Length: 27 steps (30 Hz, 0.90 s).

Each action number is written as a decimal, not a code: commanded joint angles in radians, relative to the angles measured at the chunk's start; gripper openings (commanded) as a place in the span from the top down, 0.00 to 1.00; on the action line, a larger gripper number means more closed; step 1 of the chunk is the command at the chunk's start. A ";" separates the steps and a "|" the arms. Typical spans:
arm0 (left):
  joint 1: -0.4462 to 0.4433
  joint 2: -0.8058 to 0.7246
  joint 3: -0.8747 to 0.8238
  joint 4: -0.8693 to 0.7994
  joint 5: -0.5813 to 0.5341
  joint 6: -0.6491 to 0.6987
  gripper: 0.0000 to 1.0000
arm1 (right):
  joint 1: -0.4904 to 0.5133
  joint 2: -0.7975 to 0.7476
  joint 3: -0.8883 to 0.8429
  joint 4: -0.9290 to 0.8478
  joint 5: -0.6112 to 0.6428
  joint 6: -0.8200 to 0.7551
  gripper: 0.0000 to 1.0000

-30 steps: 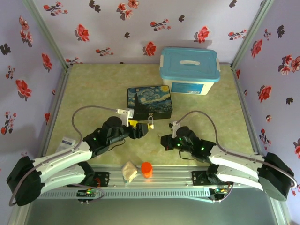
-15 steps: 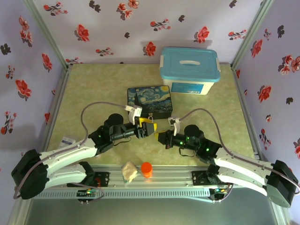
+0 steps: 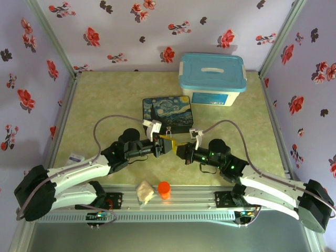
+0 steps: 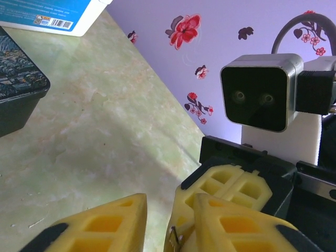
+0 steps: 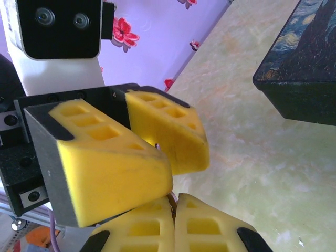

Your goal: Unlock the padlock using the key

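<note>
Both grippers meet tip to tip above the table in front of the painted tin [image 3: 167, 113]. My right gripper [image 3: 181, 151] [image 5: 174, 202] is shut on the key [image 5: 171, 195], whose thin metal loop shows in the seam between its pads. The key's toothed end [image 4: 174, 239] pokes out beside the right gripper's fingers [image 4: 231, 181], into the gap of my left gripper [image 3: 169, 144] [image 4: 169, 203]. The left fingers [image 5: 110, 173] are closing around the key's end, still with a gap; the padlock hangs at the tin's front.
A white bin with a blue lid [image 3: 212, 79] stands behind the tin. An orange cap [image 3: 164, 189] and a crumpled white lump [image 3: 144, 193] lie at the near edge between the arm bases. Flowered walls close in three sides.
The left gripper has moved right and the right gripper has moved left and up toward it. In the last half second the tips have closed the remaining gap.
</note>
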 commanded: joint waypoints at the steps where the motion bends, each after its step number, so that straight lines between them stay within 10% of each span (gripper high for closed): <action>1: -0.008 -0.014 -0.025 0.072 0.027 0.015 0.84 | -0.013 -0.016 0.004 0.039 -0.009 0.010 1.00; 6: -0.008 -0.030 -0.035 0.077 0.027 0.019 1.00 | -0.024 -0.029 0.006 0.040 0.022 0.025 0.98; 8: -0.008 -0.042 -0.036 0.075 0.026 0.022 1.00 | -0.029 -0.044 0.017 0.021 0.043 0.042 0.72; 10: -0.009 -0.064 -0.038 0.069 -0.004 0.021 1.00 | -0.031 -0.065 0.033 -0.012 0.052 0.046 0.27; 12: -0.008 -0.093 -0.039 0.054 -0.060 0.013 1.00 | -0.032 -0.093 0.027 -0.013 0.078 0.062 0.17; 17: -0.007 -0.127 -0.081 0.188 -0.172 -0.023 1.00 | -0.032 -0.119 -0.073 0.209 0.277 0.281 0.11; 27: 0.005 -0.103 -0.036 0.267 -0.158 -0.064 1.00 | -0.029 0.042 -0.006 0.425 0.136 0.247 0.24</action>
